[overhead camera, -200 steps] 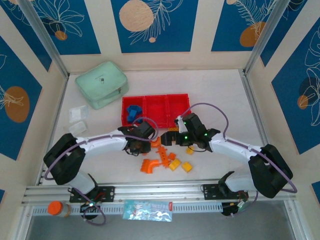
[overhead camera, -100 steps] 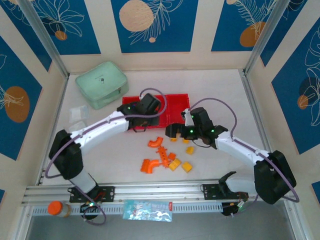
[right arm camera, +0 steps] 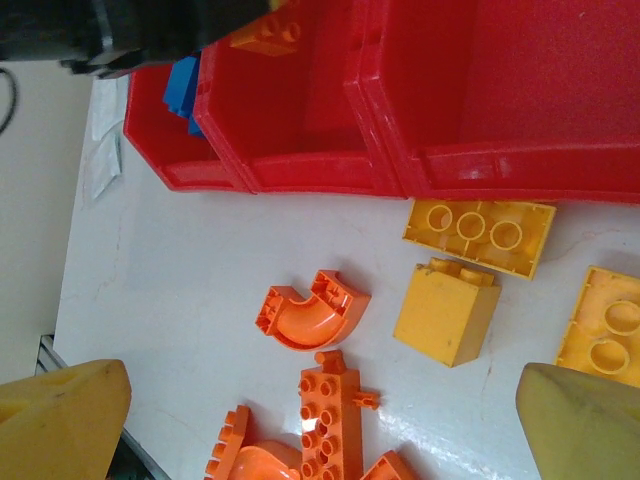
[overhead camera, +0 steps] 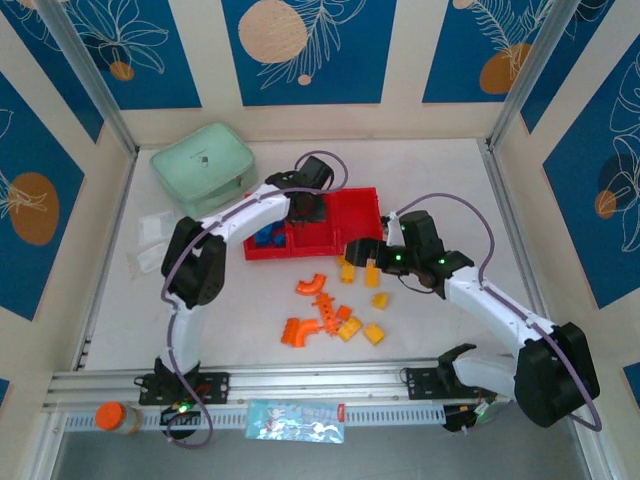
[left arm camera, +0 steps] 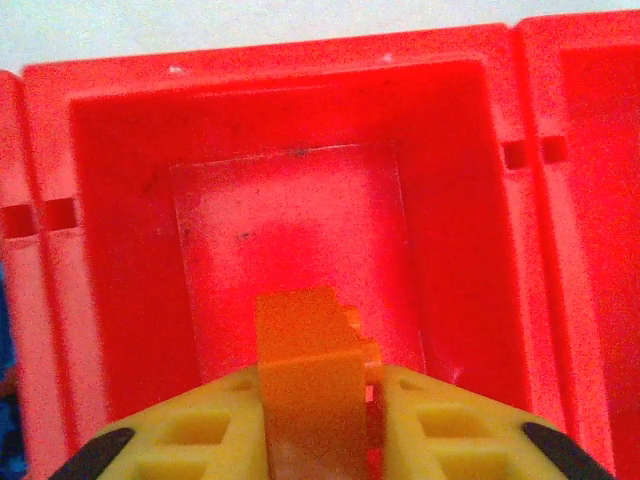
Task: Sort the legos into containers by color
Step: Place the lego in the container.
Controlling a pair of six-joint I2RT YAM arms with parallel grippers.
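While blue legos (overhead camera: 265, 238) already sit in the left compartment of the red tray (overhead camera: 358, 192), the sorting looks barely begun. The middle compartment (left arm camera: 290, 220) and the right one are bare. Orange and yellow pieces, among them an orange curved piece (right arm camera: 310, 310) and a yellow block (right arm camera: 445, 312), lie loose on the worktop (overhead camera: 450, 170) just in front of the tray. The left fingers (left arm camera: 200, 435) are clamped on an orange piece (left arm camera: 305, 350), held above the middle compartment. The right fingers (right arm camera: 60, 420) stand wide apart, empty, above the loose pieces.
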